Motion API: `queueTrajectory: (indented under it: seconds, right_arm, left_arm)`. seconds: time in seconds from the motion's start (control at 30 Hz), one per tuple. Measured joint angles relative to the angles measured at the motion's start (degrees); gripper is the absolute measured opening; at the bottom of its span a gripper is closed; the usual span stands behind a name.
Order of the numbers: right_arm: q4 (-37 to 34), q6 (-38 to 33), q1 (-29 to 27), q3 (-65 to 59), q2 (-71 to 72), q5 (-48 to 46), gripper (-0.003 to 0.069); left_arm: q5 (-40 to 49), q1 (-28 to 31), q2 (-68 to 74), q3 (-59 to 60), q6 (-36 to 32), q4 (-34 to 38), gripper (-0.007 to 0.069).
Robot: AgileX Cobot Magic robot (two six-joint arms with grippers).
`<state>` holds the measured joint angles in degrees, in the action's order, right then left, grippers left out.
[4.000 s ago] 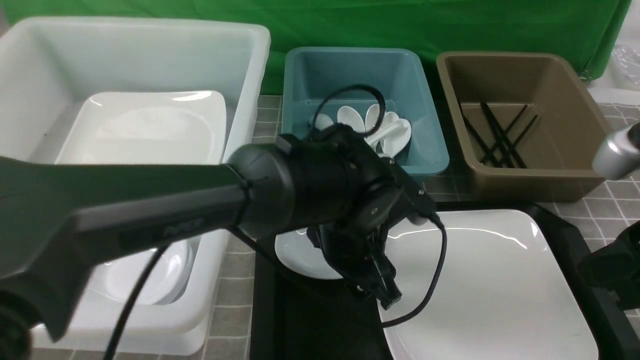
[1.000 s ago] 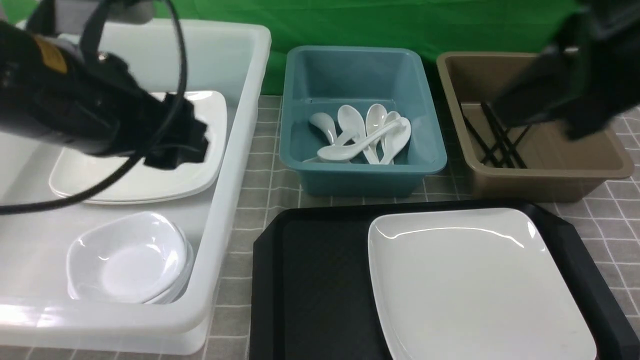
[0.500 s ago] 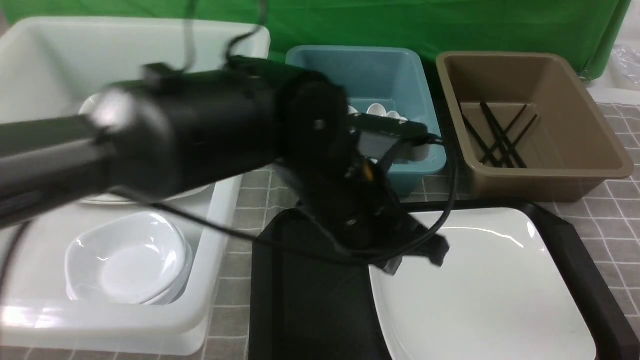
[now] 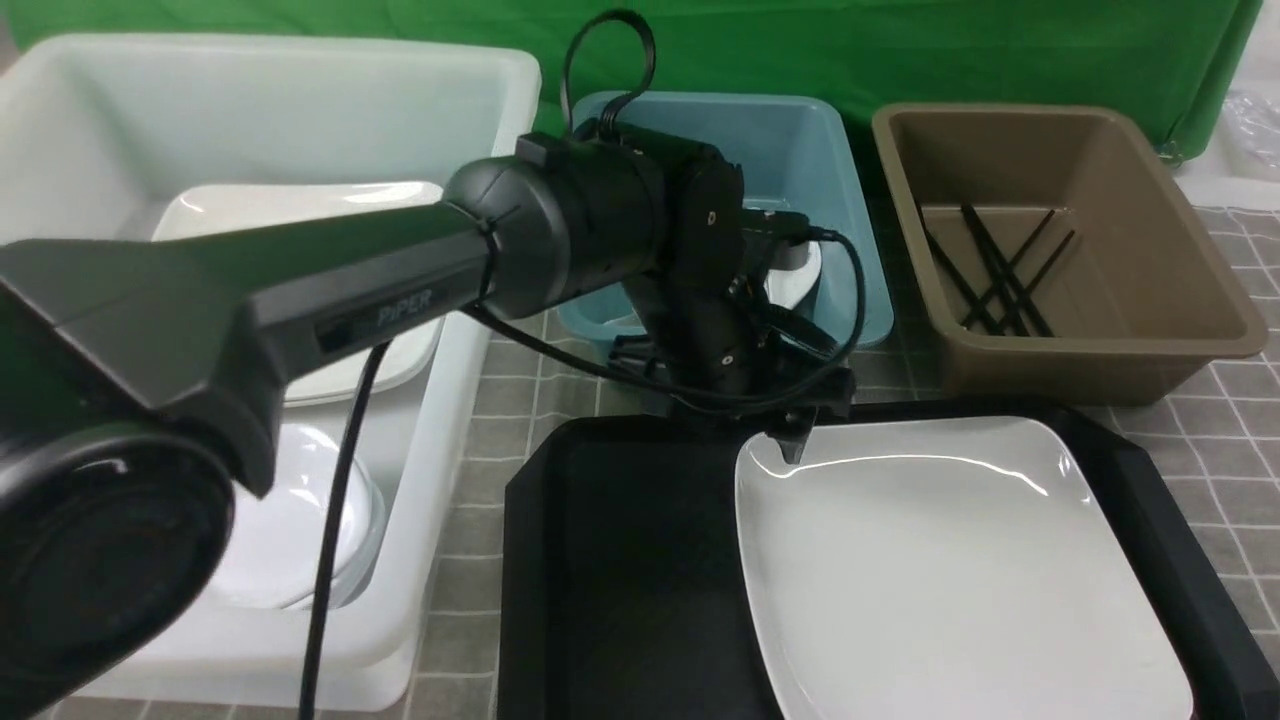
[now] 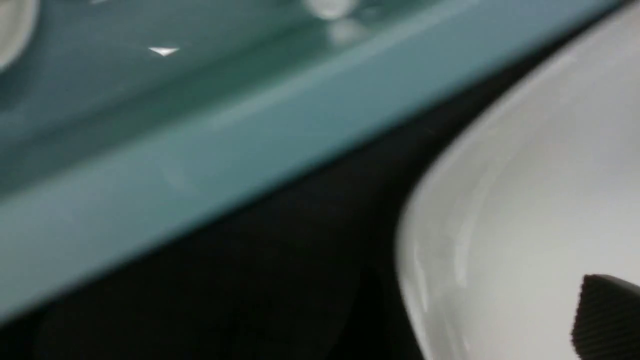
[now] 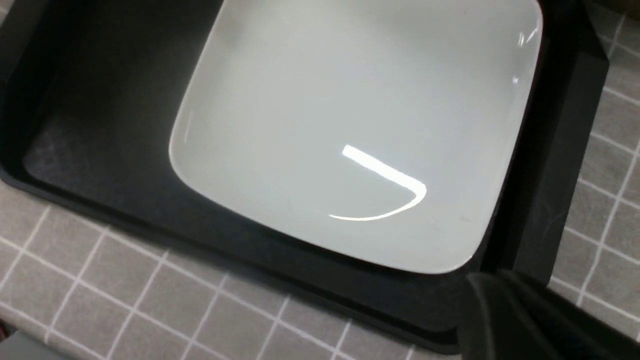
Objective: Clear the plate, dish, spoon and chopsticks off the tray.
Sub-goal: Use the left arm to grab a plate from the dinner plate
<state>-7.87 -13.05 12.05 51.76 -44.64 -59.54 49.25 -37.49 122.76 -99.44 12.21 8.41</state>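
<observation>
The large white plate [image 4: 950, 570] lies on the right part of the black tray [image 4: 630, 560]; it also shows in the right wrist view [image 6: 340, 125]. My left gripper [image 4: 795, 440] is at the plate's far left corner, jaws open. In the left wrist view one ribbed fingertip [image 5: 607, 315] hangs over the plate [image 5: 540, 175]. My right gripper is out of the front view; only a dark finger [image 6: 520, 320] shows, over the tray rim [image 6: 550, 165]. Small dishes [image 4: 355, 520] sit in the white tub. Black chopsticks [image 4: 995, 270] lie in the brown tub. One white spoon [image 4: 805, 275] peeks from behind my arm.
A big white tub [image 4: 300, 90] at the left holds flat plates [image 4: 290, 205] and the dishes. The blue tub [image 4: 830, 150] and the brown tub [image 4: 1100, 355] stand just behind the tray. The left arm crosses over the white tub and the grey tiled table [image 4: 1240, 470].
The small dish seen on the tray four seconds ago is gone from it. My left arm swung from the white tub to the plate's far left corner. My right arm left the brown tub.
</observation>
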Motion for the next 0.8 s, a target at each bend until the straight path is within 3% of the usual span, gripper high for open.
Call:
queueTrajectory:
  seconds: [0.27, 0.37, 0.5, 0.67, 0.77, 0.8]
  right_arm:
    - [-0.5, 0.1, 0.0, 0.0, 0.0, 4.0, 0.0052]
    - [-0.9, 0.1, 0.0, 0.0, 0.0, 4.7, 0.0055]
    - [-1.1, 0.1, 0.0, 0.0, 0.0, 4.9, 0.0056]
    - [-1.3, 0.2, 0.0, 0.0, 0.0, 4.9, 0.0063]
    - [-1.3, 0.2, 0.0, 0.0, 0.0, 5.0, 0.0069]
    - [-1.3, 0.2, 0.0, 0.0, 0.0, 5.0, 0.0071]
  left_arm:
    - [-3.1, 1.2, 3.5, -0.2, -1.0, 3.0, 0.0566]
    - [-3.3, 1.2, 5.1, -0.3, -3.7, 8.2, 0.0558]
    - [-3.9, 1.2, 5.5, -0.4, -4.4, 10.0, 0.0531]
    - [-4.7, 1.2, 5.9, -0.5, -4.6, 10.5, 0.0397]
    - [-4.1, 1.3, 6.1, -0.5, -4.6, 10.7, 0.0201]
    - [-3.4, 1.3, 6.0, -0.5, -4.6, 11.9, 0.0179]
